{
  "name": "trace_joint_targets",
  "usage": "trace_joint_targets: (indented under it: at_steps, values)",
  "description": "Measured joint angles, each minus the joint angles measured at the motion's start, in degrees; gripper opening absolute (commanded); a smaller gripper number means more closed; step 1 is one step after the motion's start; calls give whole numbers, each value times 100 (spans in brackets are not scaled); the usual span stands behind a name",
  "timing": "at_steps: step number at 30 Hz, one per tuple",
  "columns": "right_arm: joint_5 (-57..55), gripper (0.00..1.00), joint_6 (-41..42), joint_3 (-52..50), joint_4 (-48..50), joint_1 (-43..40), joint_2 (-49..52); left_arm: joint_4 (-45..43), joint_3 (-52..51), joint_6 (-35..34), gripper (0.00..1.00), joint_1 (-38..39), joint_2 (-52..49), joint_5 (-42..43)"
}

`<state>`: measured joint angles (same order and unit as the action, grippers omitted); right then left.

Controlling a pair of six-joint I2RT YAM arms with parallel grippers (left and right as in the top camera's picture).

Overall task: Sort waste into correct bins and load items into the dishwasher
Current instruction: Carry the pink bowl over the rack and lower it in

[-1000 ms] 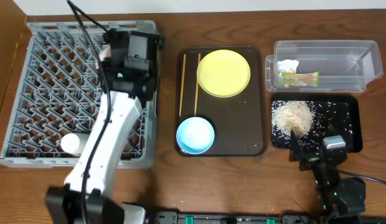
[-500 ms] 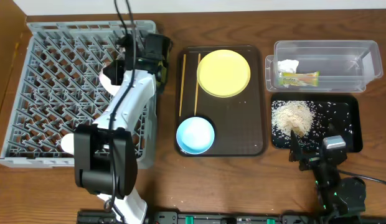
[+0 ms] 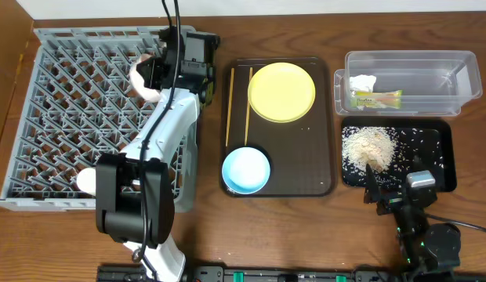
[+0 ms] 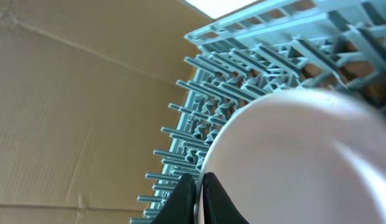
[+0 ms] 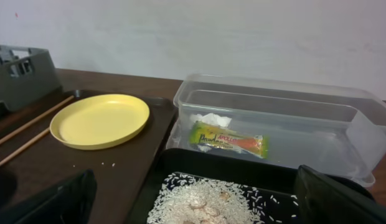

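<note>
Waste looks sorted to me: green-yellow snack wrapper [image 3: 376, 99] and crumpled white tissue [image 3: 362, 82] in clear plastic tub [image 3: 462, 63], beige rice grains [image 3: 368, 146] on flat black tray [image 3: 439, 157]. Left gripper [image 4: 198, 183] pinches round white bowl [image 4: 286, 155] over grey lattice dish rack [image 3: 70, 102]. Yellow plate [image 3: 281, 92], light blue bowl [image 3: 246, 170], wooden chopsticks [image 3: 230, 106] unloaded. Right gripper [image 5: 202, 199] wide, empty.

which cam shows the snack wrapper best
The right wrist view: the green-yellow snack wrapper lies close and unblocked in the clear tub. Overhead shows it small, from above. The left wrist shows only the white bowl and dish rack.
</note>
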<state>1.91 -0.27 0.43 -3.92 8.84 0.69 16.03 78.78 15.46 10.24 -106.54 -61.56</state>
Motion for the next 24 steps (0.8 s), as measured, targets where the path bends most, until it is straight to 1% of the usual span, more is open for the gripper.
trace_joint_targets:
  at_steps: [2,7,10,15,17,18,19,20,21,22,23,24]
  values:
    - [2,99,0,0,-2,0,0,-70,0,164,8,-7,0,44]
    - [0,99,0,0,0,0,0,-837,-9,1080,8,-203,-9,129]
    - [2,99,0,0,-2,0,0,-977,-9,1486,8,-350,-9,173]
    - [0,99,0,0,-2,0,0,-1067,-9,1768,8,-409,-11,278]
    - [2,99,0,0,-2,0,0,-1071,-9,1725,17,-411,-11,245]
    - [0,99,0,0,-2,0,0,-1051,-9,1526,29,-420,-11,168]
    - [0,99,0,0,-2,0,0,-855,0,1106,43,-455,-9,50]
    - [0,99,0,0,-2,0,-2,-522,33,734,46,-505,2,48]
    - [-2,99,0,0,4,0,0,142,46,223,49,-592,61,323]
    - [-9,99,0,0,2,0,0,702,-22,-326,49,-769,190,855]
    - [-11,99,0,0,0,0,2,914,-37,-684,50,-927,293,1207]
    - [-13,99,0,-2,-2,0,0,1226,-46,-1228,49,-1215,490,1952]
